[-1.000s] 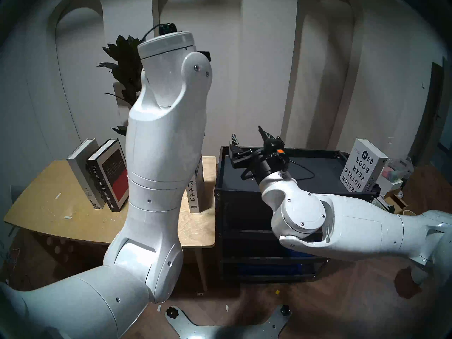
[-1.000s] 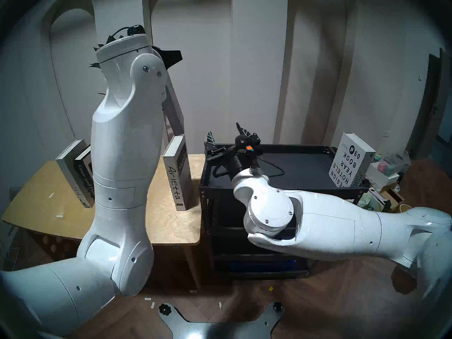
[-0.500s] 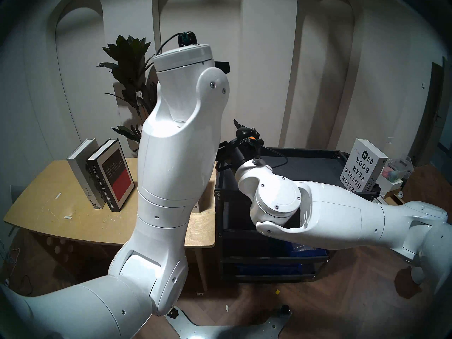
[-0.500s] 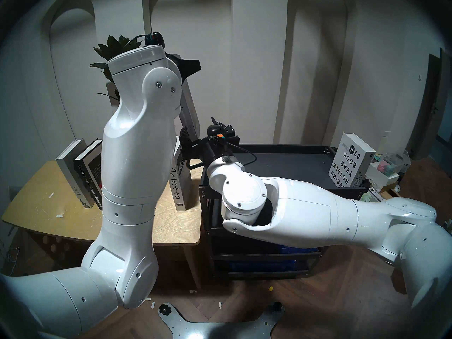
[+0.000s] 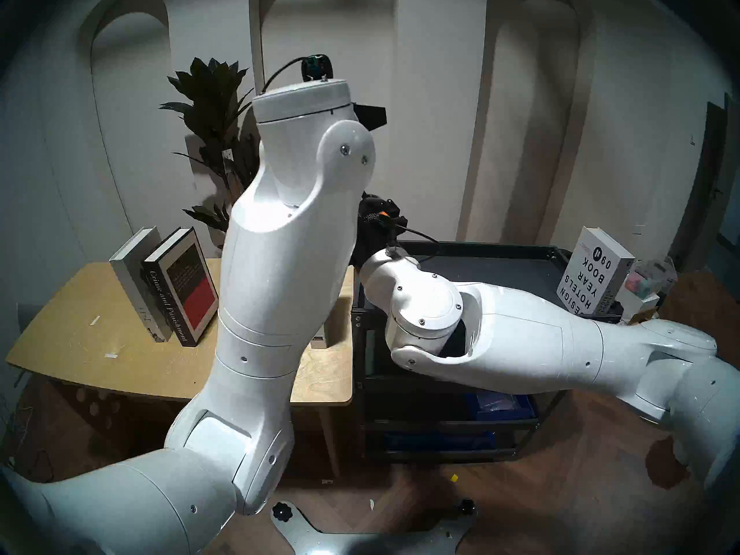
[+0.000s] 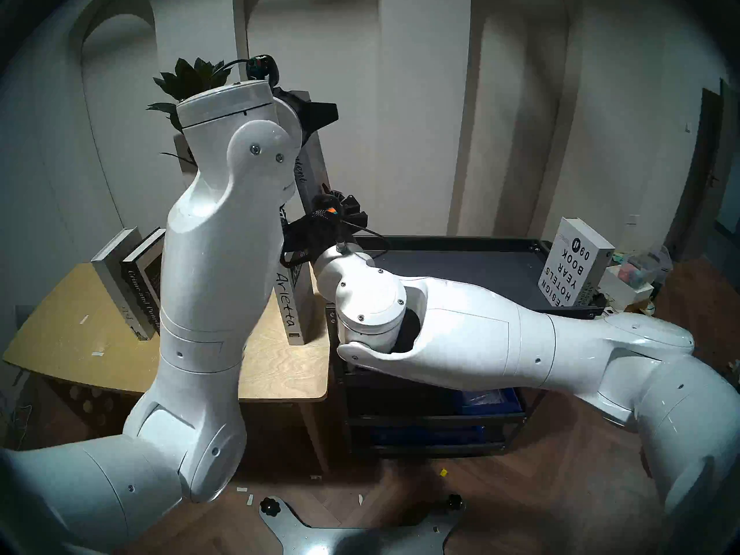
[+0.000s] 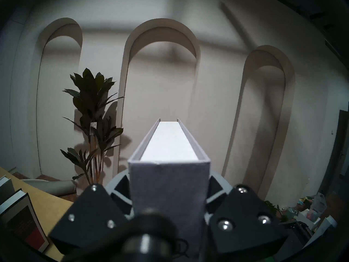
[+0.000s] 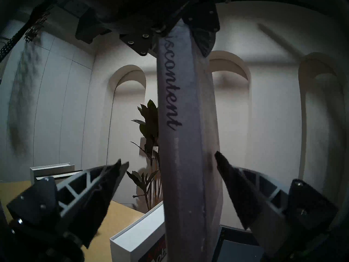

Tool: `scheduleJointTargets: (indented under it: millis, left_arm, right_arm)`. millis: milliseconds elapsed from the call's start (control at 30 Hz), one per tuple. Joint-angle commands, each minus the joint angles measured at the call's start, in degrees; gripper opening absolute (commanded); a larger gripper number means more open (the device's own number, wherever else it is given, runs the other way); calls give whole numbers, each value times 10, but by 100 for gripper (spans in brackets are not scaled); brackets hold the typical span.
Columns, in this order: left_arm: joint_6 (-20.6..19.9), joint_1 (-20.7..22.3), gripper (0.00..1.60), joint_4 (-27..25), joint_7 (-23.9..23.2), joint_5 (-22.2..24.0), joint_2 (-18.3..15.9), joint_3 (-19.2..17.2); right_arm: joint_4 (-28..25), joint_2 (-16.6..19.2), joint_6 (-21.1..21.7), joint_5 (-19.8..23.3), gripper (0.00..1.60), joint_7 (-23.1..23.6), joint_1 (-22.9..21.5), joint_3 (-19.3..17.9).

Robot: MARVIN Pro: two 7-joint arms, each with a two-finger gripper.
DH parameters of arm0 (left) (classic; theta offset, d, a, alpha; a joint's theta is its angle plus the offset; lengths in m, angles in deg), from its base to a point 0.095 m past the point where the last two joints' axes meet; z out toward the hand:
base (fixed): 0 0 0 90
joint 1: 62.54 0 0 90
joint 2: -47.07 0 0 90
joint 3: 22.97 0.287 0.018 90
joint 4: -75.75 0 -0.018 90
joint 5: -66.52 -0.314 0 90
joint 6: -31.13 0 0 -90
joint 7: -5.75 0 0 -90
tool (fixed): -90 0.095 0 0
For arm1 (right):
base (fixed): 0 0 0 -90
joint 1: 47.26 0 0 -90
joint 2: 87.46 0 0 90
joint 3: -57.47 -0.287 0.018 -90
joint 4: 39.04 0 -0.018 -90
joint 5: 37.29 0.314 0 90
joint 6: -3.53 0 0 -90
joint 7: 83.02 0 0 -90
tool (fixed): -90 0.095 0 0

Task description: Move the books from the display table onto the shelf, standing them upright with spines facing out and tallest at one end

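Grey cloth-bound "Discontent" hardcover [image 8: 187,142], stiff and heavy, hangs clenched in the left tool [image 7: 169,204]; right tool [image 8: 170,180], spread wide, should clamp its lower spine.

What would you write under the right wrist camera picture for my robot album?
Open right gripper flanks the grey "Discontent" book hanging from the left gripper.

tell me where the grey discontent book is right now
Held in the air: the Discontent book hangs from the shut left gripper, above Arietta, between the open right gripper's fingers.
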Motion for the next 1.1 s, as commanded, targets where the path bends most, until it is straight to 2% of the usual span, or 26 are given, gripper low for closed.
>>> scheduleJointTargets:
  millis: [0, 200, 233, 333, 367, 400, 433, 467, 500, 533, 900, 933, 967, 1000, 1033, 1067]
  left_arm:
    - [-1, 19, 0, 2, 60, 5, -6, -8]
    - [-1, 15, 0, 20, 59, -7, -1, -20]
    - [-1, 13, 0, 22, 63, -6, -1, -20]
    - [-1, 7, 0, 26, 60, -12, 0, -23]
    - [-1, 6, 0, 26, 63, -11, 1, -22]
    - [-1, 4, 0, 26, 57, -14, 2, -24]
    - [-1, 4, 0, 26, 61, -12, 3, -23]
    - [-1, 3, 0, 26, 64, -11, 4, -22]
    - [-1, 2, 0, 23, 52, -15, 5, -25]
    - [-1, 2, 0, 20, 60, -12, 6, -24]
    - [-1, -2, 0, 1, 59, 2, 10, -26]
    - [-1, -3, 45, -2, 59, 1, 10, -25]
    - [-1, -1, 63, -6, 54, 4, 9, -25]
    - [-1, -1, 63, -6, 54, 4, 9, -25]
    - [-1, 1, 102, -10, 52, 5, 9, -25]
    - [-1, 7, 160, -15, 50, 7, 8, -24]
  right_arm:
    - [12, -27, 0, -7, 160, -13, -19, -16]
    - [15, -25, 7, -7, 160, -39, -17, -25]
    - [16, -24, 8, -8, 157, -42, -17, -26]
    - [19, -22, 8, -8, 135, -47, -16, -27]
    - [20, -22, 8, -8, 125, -48, -17, -28]
    - [21, -21, 8, -8, 77, -49, -17, -28]
    - [22, -21, 9, -8, 70, -48, -17, -28]
    - [23, -21, 9, -8, 42, -48, -18, -28]
    - [25, -21, 8, -8, 23, -47, -18, -28]
    - [26, -22, 8, -8, 0, -46, -19, -28]
    - [41, -25, 3, -13, 0, -41, -27, -31]
    - [42, -24, 2, -13, 0, -40, -27, -31]
    - [44, -23, 2, -13, 0, -40, -27, -31]
    - [44, -23, 2, -13, 0, -40, -27, -31]
    - [45, -22, 1, -13, 0, -39, -27, -31]
    - [48, -20, 0, -15, 0, -38, -28, -31]
